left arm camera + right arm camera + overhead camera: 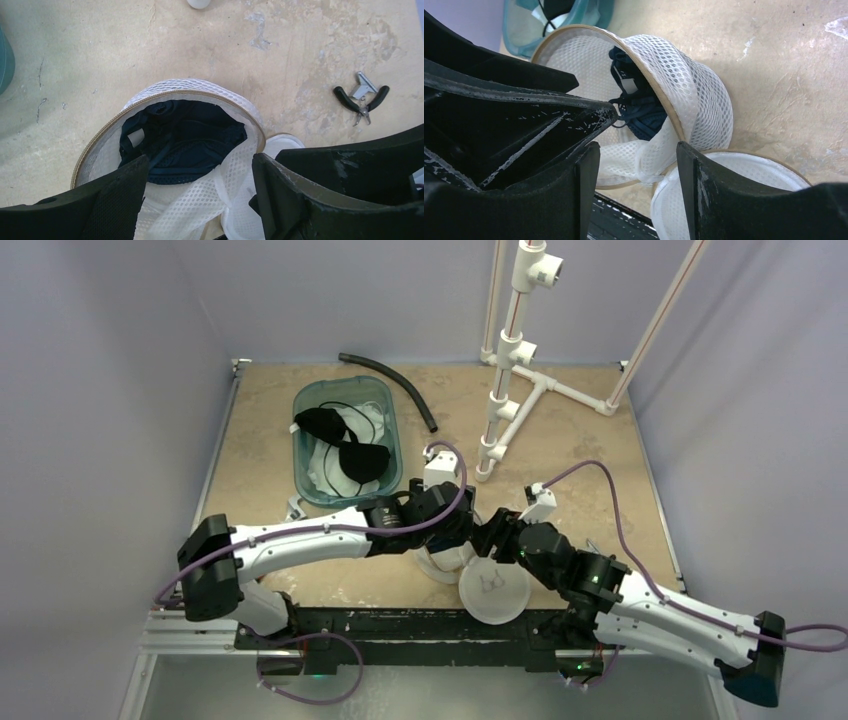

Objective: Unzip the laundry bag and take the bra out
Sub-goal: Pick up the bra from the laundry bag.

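The navy bra, likely soft, light and snag-prone, lies just ahead of the open left tool — pinch a cup edge. The right tool straddles laundry bag mesh; grip unclear.

The laundry bag mouth gaped unobstructed, giving clear passage down to the bra from above and the far side. Its near side was crowded by the left gripper and right gripper, jaws apart astride bunched mesh, with the lid lying near right.
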Tool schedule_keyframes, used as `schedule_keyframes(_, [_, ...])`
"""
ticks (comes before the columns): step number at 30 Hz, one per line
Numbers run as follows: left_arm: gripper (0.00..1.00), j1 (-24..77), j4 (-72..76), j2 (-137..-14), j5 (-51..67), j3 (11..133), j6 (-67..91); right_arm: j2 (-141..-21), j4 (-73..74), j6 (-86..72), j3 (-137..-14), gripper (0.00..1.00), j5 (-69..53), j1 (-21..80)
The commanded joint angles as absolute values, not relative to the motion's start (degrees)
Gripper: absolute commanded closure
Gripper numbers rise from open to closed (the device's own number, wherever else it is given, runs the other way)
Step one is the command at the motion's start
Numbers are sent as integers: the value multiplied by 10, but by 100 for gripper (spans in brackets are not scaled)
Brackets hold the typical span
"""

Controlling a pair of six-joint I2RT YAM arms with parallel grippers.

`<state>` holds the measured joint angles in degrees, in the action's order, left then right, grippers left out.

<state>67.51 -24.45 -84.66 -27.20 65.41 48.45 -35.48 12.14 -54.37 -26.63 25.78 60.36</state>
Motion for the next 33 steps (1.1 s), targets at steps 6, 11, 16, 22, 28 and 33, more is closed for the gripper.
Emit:
schedule_keyframes(6, [32, 666, -271, -908, -318, 698, 462, -378, 129, -560, -274, 41, 306, 606])
schedule_keyframes(11, [36, 647, -277, -946, -337, 695, 453, -400, 102, -566, -259, 44, 326, 606])
schedule_keyframes(16, [33, 635, -276, -965, -344, 694, 465, -449, 53, -550, -259, 45, 320, 603])
schedule_keyframes(22, [23, 633, -274, -967, -375, 694, 469, -513, 33, -527, -286, 50, 322, 581])
schedule_keyframes(28, [39, 618, -246, -987, -345, 698, 443, -525, 5, -512, -281, 76, 304, 556])
schedule_keyframes(33, [57, 611, -237, -998, -341, 703, 432, -504, 6, -504, -266, 97, 295, 549])
